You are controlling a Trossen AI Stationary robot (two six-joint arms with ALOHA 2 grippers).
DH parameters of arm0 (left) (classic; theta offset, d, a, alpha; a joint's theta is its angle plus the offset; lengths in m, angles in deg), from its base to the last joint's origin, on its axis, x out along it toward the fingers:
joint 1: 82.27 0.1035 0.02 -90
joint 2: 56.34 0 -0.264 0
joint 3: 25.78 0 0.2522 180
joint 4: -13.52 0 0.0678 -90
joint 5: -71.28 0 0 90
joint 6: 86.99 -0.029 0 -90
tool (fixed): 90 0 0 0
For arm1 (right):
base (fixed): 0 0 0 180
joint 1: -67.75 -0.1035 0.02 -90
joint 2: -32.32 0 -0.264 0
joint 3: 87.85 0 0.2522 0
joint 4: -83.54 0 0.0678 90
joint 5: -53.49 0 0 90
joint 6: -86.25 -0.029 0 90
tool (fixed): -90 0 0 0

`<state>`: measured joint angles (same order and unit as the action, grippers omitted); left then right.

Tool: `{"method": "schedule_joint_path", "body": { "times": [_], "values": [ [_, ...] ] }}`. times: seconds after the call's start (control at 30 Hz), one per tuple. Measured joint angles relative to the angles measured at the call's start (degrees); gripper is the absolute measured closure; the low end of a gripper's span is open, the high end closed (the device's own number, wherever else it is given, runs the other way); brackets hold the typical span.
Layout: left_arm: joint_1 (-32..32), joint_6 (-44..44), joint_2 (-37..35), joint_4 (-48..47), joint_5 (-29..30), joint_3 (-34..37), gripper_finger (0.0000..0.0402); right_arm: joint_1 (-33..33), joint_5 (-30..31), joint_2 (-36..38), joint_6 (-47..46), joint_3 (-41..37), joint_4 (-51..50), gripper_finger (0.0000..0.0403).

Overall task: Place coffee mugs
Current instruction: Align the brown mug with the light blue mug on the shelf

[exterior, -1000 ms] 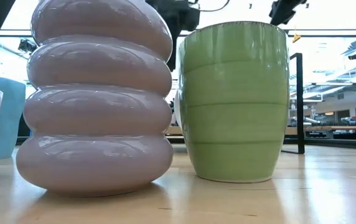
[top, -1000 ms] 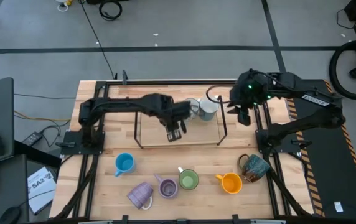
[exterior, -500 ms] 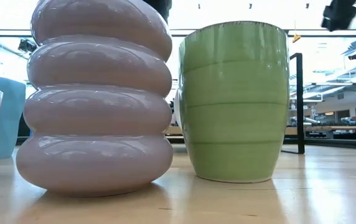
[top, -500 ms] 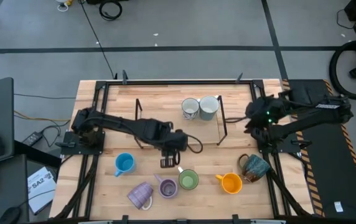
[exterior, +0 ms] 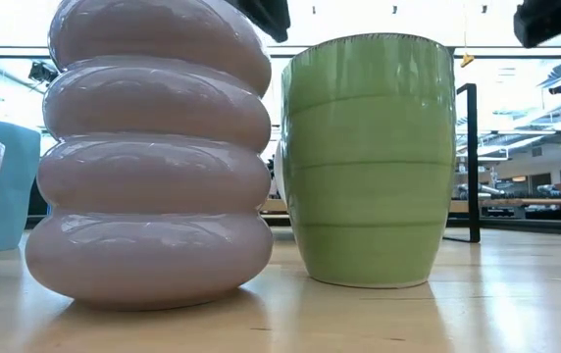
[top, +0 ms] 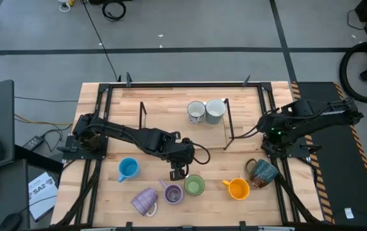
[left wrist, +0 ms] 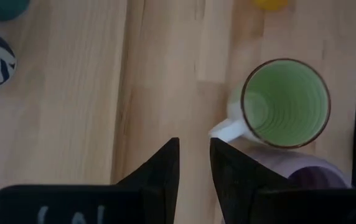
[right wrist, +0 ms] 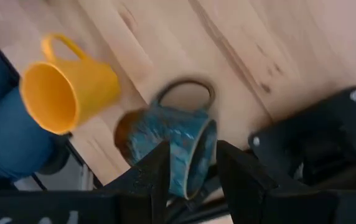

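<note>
Green mug [left wrist: 285, 103] handle sits just past my left gripper [left wrist: 194, 163], fingers slightly apart, empty. Right gripper [right wrist: 192, 163] hovers spread over the dark glazed mug [right wrist: 165, 149].

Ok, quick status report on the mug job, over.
Left gripper open, empty, above green mug's handle. Right gripper open, empty, over dark glazed mug. Two mugs inside the black frame. Nothing blocking.

Our left gripper [top: 178, 172] hangs mid-table on an outstretched arm, fingers [left wrist: 159, 171] narrowly parted, empty; our right gripper [right wrist: 189, 163], folded close to its base, gapes wider.
</note>
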<state>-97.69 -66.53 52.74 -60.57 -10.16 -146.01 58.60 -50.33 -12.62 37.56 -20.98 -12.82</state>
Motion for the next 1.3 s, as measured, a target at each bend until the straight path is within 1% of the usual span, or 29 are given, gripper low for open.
{"method": "schedule_joint_path", "body": {
  "times": [0.17, 0.47, 0.67, 0.97, 1.3],
  "values": [
    [0.0, 1.4, 0.0, 0.2, 0.0, 0.0, 0.0306, -2.2, -1.9, 0.0, -3.3, -2.8, 0.0, 0.0267],
    [-0.3, 1.5, 0.0, 0.2, 0.0, 0.0, 0.0306, -6.4, -4.6, 0.0, -8.7, -7.3, 0.7, 0.0267],
    [-0.2, 1.5, 0.0, 0.3, 0.0, 0.0, 0.0306, -8.8, -6.4, 1.7, -11.3, -10.1, 5.8, 0.0267],
    [-0.3, 1.5, 0.1, 0.3, 0.0, 0.0, 0.0306, -12.4, -4.3, 2.5, -17.5, -10.8, 6.7, 0.0267],
    [-0.3, 1.5, 0.1, 0.5, 0.0, 0.0, 0.0306, -17.3, -2.3, -1.7, -27.0, -10.9, 6.9, 0.0267]
  ]
}}
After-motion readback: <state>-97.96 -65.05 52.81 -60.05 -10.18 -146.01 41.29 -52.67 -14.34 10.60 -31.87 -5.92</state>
